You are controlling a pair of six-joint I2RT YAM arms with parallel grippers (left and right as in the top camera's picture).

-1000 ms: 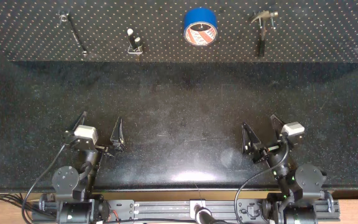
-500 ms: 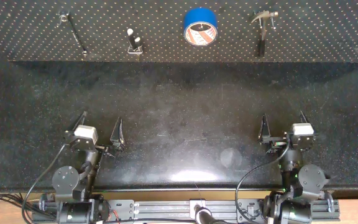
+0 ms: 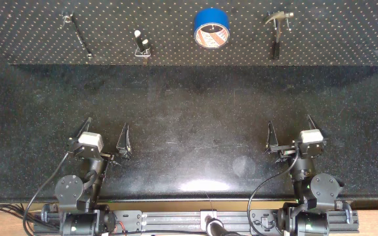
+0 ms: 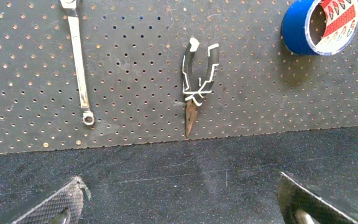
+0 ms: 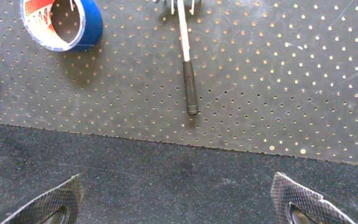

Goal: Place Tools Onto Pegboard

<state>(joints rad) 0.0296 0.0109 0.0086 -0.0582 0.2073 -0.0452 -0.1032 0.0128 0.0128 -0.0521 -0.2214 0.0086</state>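
Top view: two arms stand at the near edge of a black, speckled table [image 3: 195, 105], with a perforated pegboard [image 3: 176, 19] running along its far side.
Left pincer: the left pincer [image 3: 104, 134] gapes wide. Its two dark, tapered fingers [image 4: 61, 202] are spread well apart and show a woven, carbon-like texture. It holds nothing and sits over the table, well short of the board.
Right pincer: the right pincer [image 3: 291, 134] is likewise spread wide and grips nothing. Its wedge-shaped fingers [image 5: 300, 199] flank a stretch of grainy table surface, well apart from the tools.
Wrench: a slim, bright-metal wrench [image 3: 79, 34] hangs at the board's left end, ring end down.
Pliers: needle-nose pliers [image 4: 196, 81], black handles edged in white, hang nose down just right of the wrench.
Tape: a round roll of blue tape [image 3: 211, 29] with a red-and-white printed core hangs on the board between the pliers and the hammer.
Hammer: a hammer [image 5: 185, 56] with a metal head, pale shaft and black grip hangs head up toward the board's right end.
Pegboard surface: dark and matt, dotted with even rows of small pale holes; all four tools hang on it.
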